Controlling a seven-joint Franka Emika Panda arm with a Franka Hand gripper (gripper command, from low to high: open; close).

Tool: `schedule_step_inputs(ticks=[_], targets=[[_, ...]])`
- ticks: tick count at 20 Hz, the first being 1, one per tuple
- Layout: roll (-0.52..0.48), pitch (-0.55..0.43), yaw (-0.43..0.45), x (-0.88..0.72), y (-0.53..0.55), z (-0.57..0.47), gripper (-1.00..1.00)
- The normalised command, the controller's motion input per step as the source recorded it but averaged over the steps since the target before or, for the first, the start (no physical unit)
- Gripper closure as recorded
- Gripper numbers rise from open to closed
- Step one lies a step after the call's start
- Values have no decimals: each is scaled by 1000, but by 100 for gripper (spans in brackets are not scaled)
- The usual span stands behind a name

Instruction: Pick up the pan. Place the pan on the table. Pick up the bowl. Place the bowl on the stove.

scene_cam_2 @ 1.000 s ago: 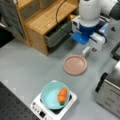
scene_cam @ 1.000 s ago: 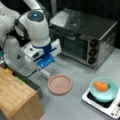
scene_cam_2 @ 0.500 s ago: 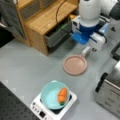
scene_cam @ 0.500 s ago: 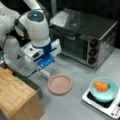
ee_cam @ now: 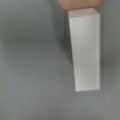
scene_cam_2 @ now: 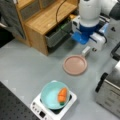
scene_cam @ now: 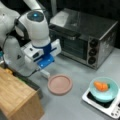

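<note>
Pan [scene_cam: 60, 84] lies flat on the bench [scene_cam: 75, 105] beside the stove [scene_cam_2: 53, 110], which carries the bowl [scene_cam_2: 53, 95] (both placements apparently done). Gripper [scene_cam: 44, 65] poised above pan's handle [ee_cam: 85, 50]; jaws' spread indeterminable.

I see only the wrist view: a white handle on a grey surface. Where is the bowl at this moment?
Observer: The bowl sits on the stove, as both front views show.
Operator: Is it empty?
Observer: No, an orange carrot-like thing lies in it.
Operator: Where is the gripper?
Observer: In a front view the gripper hangs just above the handle of the pan, which lies flat on the table.
</note>
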Motion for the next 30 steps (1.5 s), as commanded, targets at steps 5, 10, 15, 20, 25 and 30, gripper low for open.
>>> schedule_step_inputs(ticks=[5, 10, 15, 20, 25, 30], targets=[[-108, -148, 132, -120, -9, -103, -100], [-38, -182, 141, -131, -29, -167, -100], [-48, -158, 136, -120, -37, -249, -100], [-46, -139, 154, -87, -56, -229, -100], [-78, -81, 169, -98, -103, -151, -100], [-114, -82, 194, -96, -152, -178, -100]])
